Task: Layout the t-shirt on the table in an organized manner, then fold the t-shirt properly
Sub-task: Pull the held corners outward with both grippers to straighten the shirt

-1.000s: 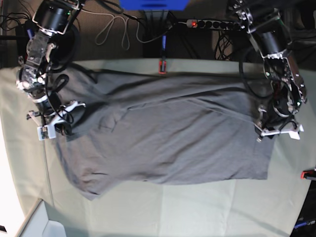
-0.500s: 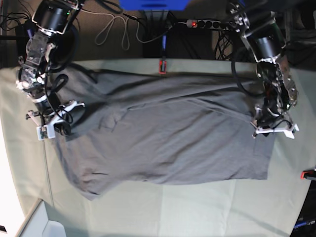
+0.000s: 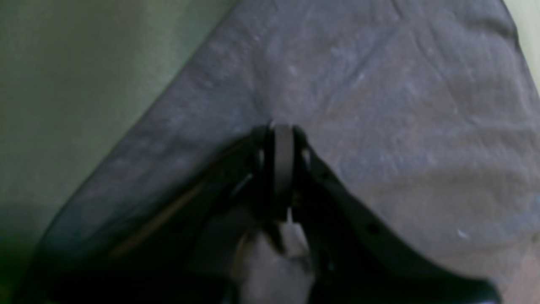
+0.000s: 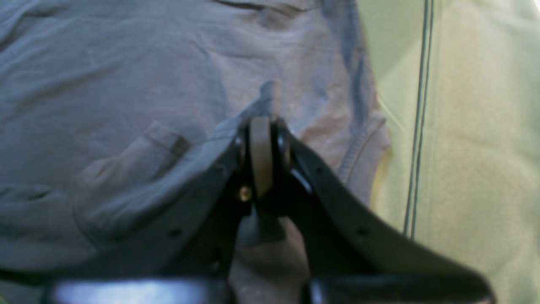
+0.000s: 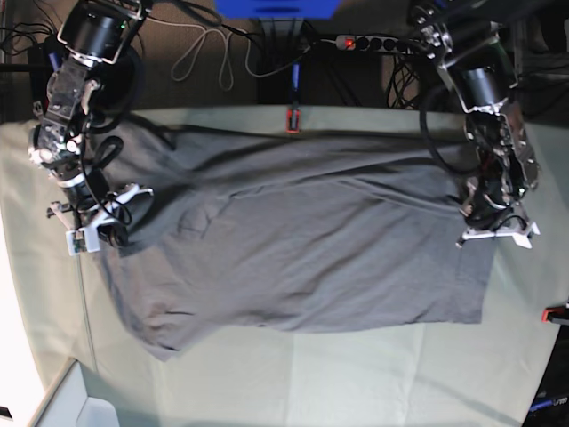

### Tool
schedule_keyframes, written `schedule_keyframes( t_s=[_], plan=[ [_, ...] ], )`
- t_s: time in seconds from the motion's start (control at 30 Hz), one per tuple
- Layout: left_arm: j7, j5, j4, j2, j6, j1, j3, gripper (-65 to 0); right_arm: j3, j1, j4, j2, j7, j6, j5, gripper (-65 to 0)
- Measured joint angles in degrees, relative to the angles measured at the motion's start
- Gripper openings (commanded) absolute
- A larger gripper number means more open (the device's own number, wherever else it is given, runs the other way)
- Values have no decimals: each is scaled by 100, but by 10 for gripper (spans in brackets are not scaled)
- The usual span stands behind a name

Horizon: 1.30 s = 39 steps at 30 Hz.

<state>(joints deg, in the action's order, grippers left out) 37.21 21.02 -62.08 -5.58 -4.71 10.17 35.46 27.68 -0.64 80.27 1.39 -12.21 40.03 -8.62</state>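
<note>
The dark grey t-shirt (image 5: 293, 240) lies spread lengthwise across the pale green table (image 5: 311, 374), with wrinkles and a bunched corner at the lower left. My left gripper (image 5: 494, 233) is at the shirt's right edge. In the left wrist view it (image 3: 282, 128) is shut, and creases in the t-shirt (image 3: 400, 105) run into its tips beside bare table (image 3: 76, 84). My right gripper (image 5: 96, 229) is at the shirt's left end. It (image 4: 262, 122) is shut on a fold of the t-shirt (image 4: 105, 84) that pokes up past its tips.
A red clamp (image 5: 291, 120) sits on the table's far edge and another (image 5: 556, 313) on the right edge. Behind the table lie a power strip (image 5: 373, 42) and loose cables (image 5: 209, 53). A white box corner (image 5: 84, 409) shows at the bottom left.
My left gripper shifted slightly inward over the shirt's right edge and its jaws closed. The right gripper and the shirt stayed as they were.
</note>
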Motion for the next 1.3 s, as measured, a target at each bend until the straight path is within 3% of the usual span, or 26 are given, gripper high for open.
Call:
schedule_keyframes(
  t_s=[0.17,0.43,1.3],
  plan=[
    [-20,-2,-4,-188,-2,2,11,-650,-2,195,2,-15,13,0,4,-650],
    [-35,2,-470,-201,0,20,9,-650,-13,387,0,-26,0,0,2,-650],
    [-20,2,-457,-203,-2,98,11,-650,-428,1075,-415,42,-20,0,-13,-650]
  ],
)
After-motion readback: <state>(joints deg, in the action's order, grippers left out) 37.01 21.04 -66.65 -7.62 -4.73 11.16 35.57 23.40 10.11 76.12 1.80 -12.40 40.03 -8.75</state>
